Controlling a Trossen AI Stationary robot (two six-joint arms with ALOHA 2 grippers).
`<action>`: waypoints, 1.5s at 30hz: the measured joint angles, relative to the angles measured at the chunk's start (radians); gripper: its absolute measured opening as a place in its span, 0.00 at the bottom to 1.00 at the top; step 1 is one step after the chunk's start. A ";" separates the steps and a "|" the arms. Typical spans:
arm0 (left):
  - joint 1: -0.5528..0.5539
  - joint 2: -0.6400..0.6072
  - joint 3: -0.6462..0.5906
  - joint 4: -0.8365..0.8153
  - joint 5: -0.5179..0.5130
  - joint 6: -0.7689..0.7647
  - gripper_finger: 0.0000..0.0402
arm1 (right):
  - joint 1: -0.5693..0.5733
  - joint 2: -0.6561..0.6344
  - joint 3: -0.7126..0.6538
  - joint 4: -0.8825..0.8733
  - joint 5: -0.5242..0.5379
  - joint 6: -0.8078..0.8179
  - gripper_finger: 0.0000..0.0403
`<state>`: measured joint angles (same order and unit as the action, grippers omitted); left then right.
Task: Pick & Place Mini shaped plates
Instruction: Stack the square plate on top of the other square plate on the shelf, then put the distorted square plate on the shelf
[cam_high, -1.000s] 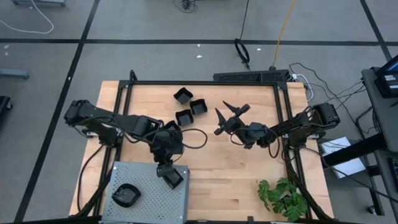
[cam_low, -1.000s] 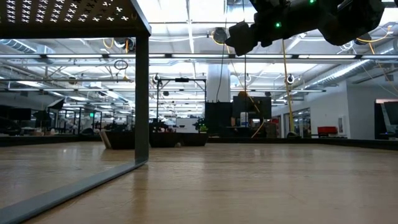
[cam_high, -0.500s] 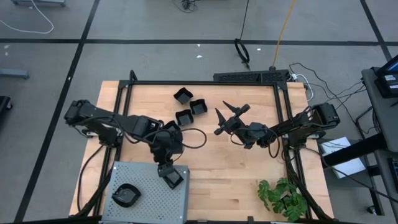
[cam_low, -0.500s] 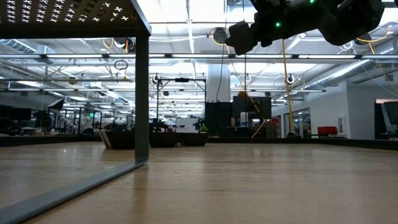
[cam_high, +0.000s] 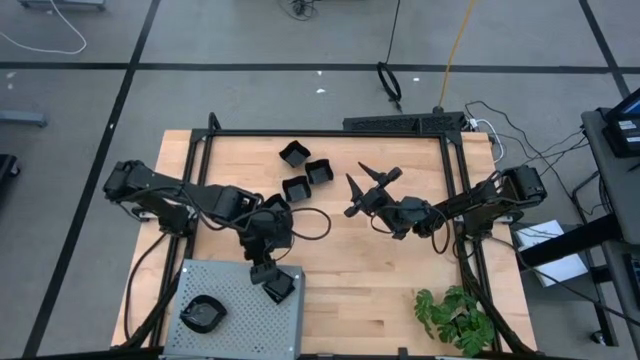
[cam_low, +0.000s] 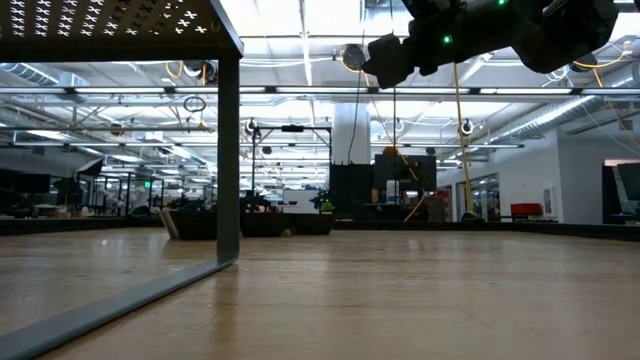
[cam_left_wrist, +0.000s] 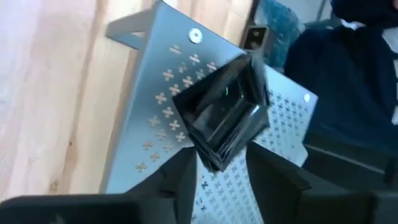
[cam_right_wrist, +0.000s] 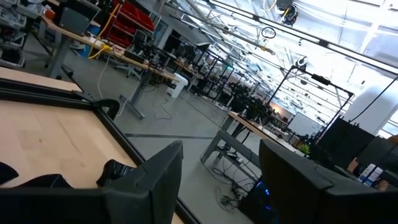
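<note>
Plates were the first thing to spot from the high view: three small black mini shaped plates (cam_high: 306, 168) sat close together near the far edge of the wooden counter (cam_high: 350, 270). The left pincer (cam_high: 272, 282) was over the corner of the grey metal tray (cam_high: 240, 300) at the near left of the counter, and it was opening to let go of a square black plate (cam_high: 279, 287). One more dark round plate (cam_high: 203, 314) lay on the tray, well apart from the square one. The right pincer (cam_high: 362, 190) hung over the middle of the counter with its two fingers spread wide apart and nothing between them. A green plant (cam_high: 455, 315) sat at the near right corner. From the low view, the tray's top (cam_low: 120, 28) and one leg (cam_low: 229, 160) showed on the left, standing on the bare counter (cam_low: 400, 300), and a dark arm (cam_low: 480, 35) hung at the top of the picture. From the left wrist view, the left pincer's fingers stood apart at the corner of the shiny square plate (cam_left_wrist: 221, 115), which lay over the tray's holes (cam_left_wrist: 161, 106). From the right wrist view, the two fingers (cam_right_wrist: 158, 171) of the right pincer (cam_right_wrist: 221, 171) stood apart with only the big room showing between them, past the edge of the counter (cam_right_wrist: 43, 130).
</note>
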<state>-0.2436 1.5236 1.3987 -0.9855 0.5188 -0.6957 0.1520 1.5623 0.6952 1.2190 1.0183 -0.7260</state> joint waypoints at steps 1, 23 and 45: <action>0.000 -0.005 0.000 0.000 0.014 0.011 0.38 | 0.000 0.000 0.000 0.000 0.000 0.003 0.50; -0.048 -0.323 0.000 0.297 -0.624 0.438 0.55 | 0.041 0.000 0.077 -0.401 -0.696 0.418 0.50; 0.086 -0.411 -0.150 0.472 -0.683 0.512 0.56 | 0.090 0.271 0.438 -0.607 -1.134 0.478 0.01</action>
<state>-0.1577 1.1129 1.2491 -0.5135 -0.1640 -0.1834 0.2419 1.8331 1.1335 0.6121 -0.1155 -0.2478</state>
